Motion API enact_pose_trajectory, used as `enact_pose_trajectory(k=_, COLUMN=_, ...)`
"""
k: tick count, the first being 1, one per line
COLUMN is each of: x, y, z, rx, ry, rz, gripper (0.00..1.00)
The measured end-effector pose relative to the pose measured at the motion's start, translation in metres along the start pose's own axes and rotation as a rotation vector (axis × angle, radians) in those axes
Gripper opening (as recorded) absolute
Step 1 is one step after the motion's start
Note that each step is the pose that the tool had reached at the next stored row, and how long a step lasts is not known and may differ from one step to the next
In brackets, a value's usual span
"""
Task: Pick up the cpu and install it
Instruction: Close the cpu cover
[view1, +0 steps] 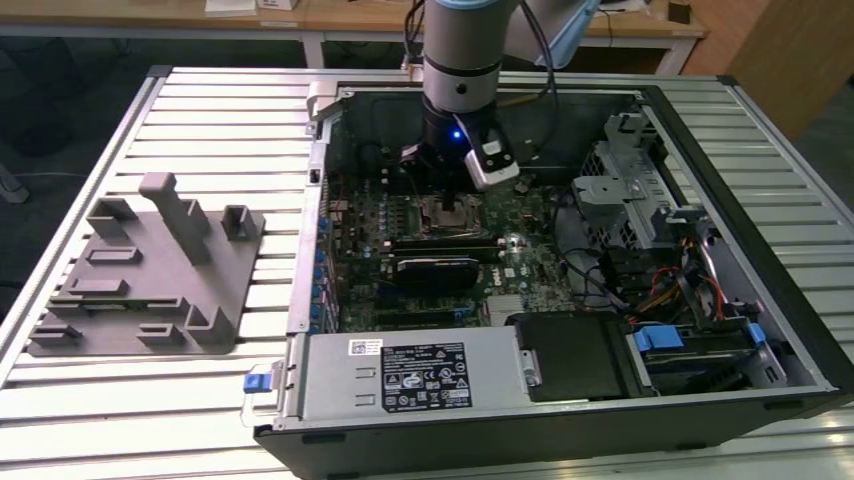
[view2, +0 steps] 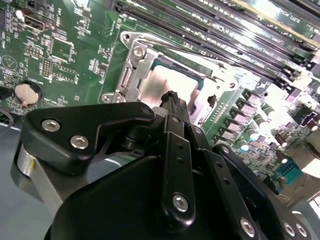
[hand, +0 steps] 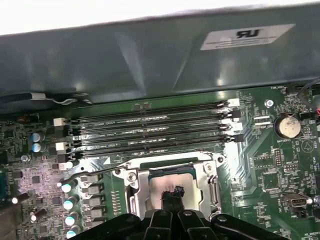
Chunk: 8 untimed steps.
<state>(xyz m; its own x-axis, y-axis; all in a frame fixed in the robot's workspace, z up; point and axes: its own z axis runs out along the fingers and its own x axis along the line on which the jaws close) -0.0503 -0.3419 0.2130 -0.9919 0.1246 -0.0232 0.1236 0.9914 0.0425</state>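
The cpu (hand: 156, 186) is a silvery square lying flat inside the open metal socket frame (hand: 131, 176) on the green motherboard; the same cpu (view2: 152, 82) shows in the second wrist view. My gripper (hand: 172, 192) hangs straight over it. Its two black fingers are pressed together, with their tips at the chip's top face; I cannot tell whether they touch it. Nothing is held between them. In the exterior view the gripper (view1: 447, 198) reaches down into the open computer case over the socket (view1: 451, 212).
Several memory slots (hand: 150, 130) run beside the socket, close to the case wall (hand: 150, 55). A grey plastic holder block (view1: 147, 270) sits on the slatted table at the exterior view's left. A power supply (view1: 414, 375) and a drive cage (view1: 627, 190) crowd the case.
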Motion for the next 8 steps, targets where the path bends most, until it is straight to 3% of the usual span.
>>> enact_pose_trajectory(k=8, x=0.0108, y=-0.0018, z=0.0004, rx=-0.0014, ry=-0.0116, rz=0.000, gripper=0.11)
